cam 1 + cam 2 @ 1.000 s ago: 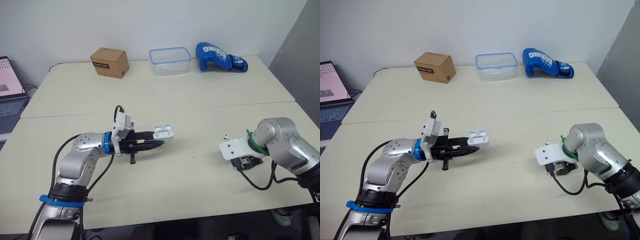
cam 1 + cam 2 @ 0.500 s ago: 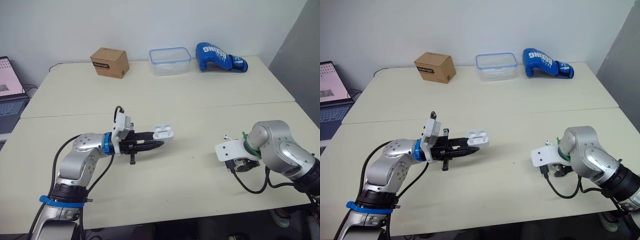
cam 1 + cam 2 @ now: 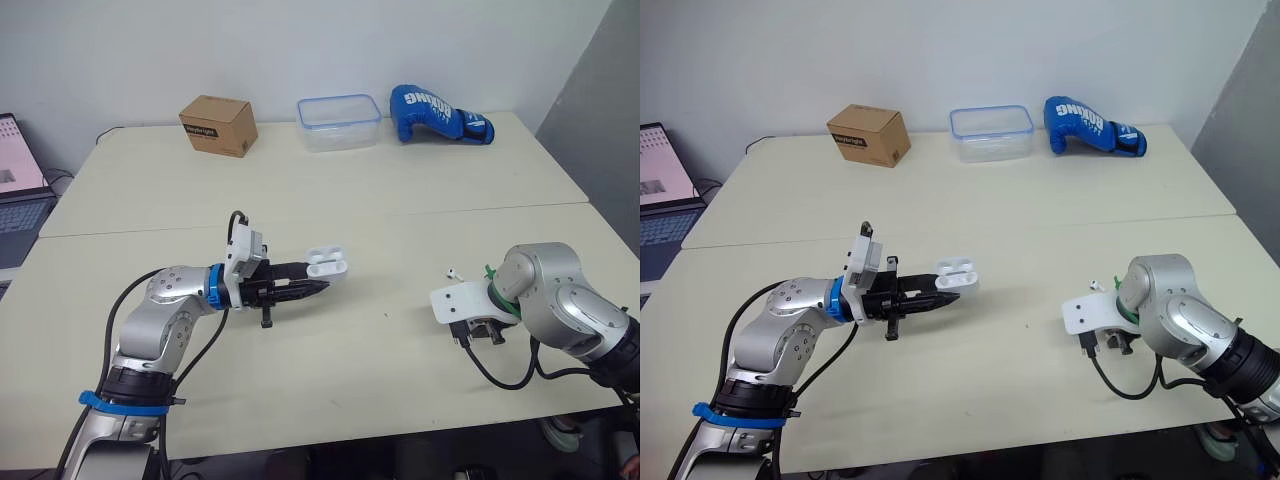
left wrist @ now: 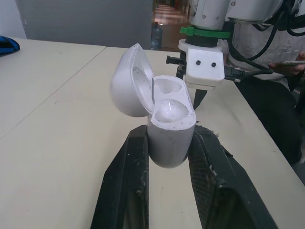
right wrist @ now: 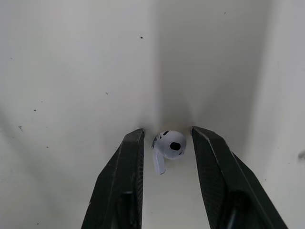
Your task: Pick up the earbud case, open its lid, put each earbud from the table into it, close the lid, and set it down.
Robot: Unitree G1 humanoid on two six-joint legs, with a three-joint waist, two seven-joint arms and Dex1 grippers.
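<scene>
While lid stands open: earbud case (image 4: 169,129) sockets look empty; no earbud stowed yet.
Left gripper (image 3: 320,287): fingers (image 4: 126,181) pinch case body, held above worktop (image 3: 380,200).
Right gripper (image 5: 167,133): fingers spread astride first earbud (image 5: 170,144) on worktop.
Remaining: grasp, both insertions including second earbud (image 3: 452,270), lid closure, set-down.

The left arm (image 3: 165,300) is made of round silver parts; a bright blue ring (image 3: 213,287) is worn near the wrist and a blue band (image 3: 120,403) lower down; a black cable (image 3: 205,345) is looped beside it; a white block (image 3: 247,250) is fixed on top. Two black fingers are seen on the left gripper (image 3: 320,288). The right arm (image 3: 555,290) is silver too; a green ring (image 3: 497,283), a white plate (image 3: 455,300) with two small dark screws (image 4: 195,63) and a hanging black wire (image 3: 497,377) are seen; the right gripper (image 5: 167,131) is black as well.
</scene>
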